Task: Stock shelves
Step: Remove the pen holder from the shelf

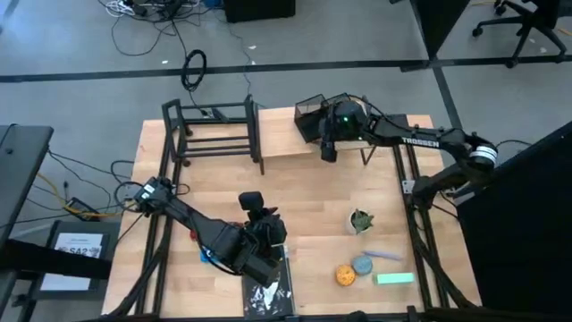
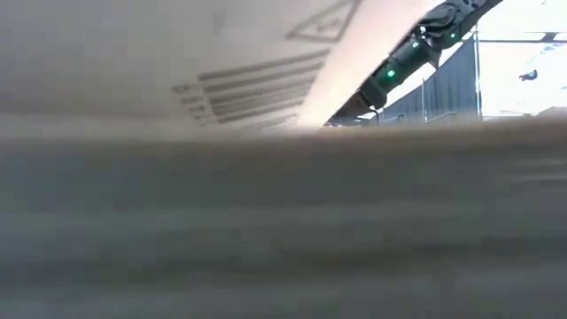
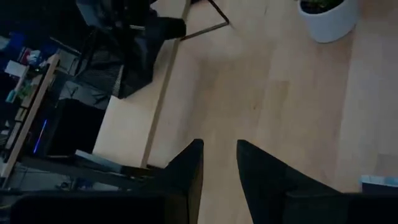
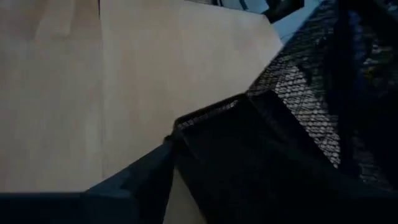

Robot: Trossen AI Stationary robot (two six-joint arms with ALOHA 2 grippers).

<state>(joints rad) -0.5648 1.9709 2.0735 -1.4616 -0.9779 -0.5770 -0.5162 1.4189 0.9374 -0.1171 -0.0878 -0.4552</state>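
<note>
**Right arm at mesh box on wooden shelf; left arm low over table**

Right gripper (image 1: 328, 150): arm stretched across the far side of the table (image 1: 304, 192), wrist bent down over the wooden shelf (image 1: 290, 145). Fingers clamped on the wall of the mesh box (image 1: 315, 112), seen close in the right wrist view as black mesh (image 4: 298, 106) against one finger (image 4: 134, 180), light plank behind.

Left gripper (image 1: 264, 224): arm folded low at the near side, fingers (image 3: 186, 171) slightly parted, nothing between them, bare tabletop ahead.

Black rack (image 1: 214, 134): on the table beyond the left jaws, beside the wooden shelf.

Left wrist and high views: white pot (image 3: 326, 18) with plant ahead of the jaws. High view only: orange ball (image 1: 345, 275), green block (image 1: 394, 278) beside the left jaws. Low view: blocked by a blurred surface; part of an arm visible.
</note>
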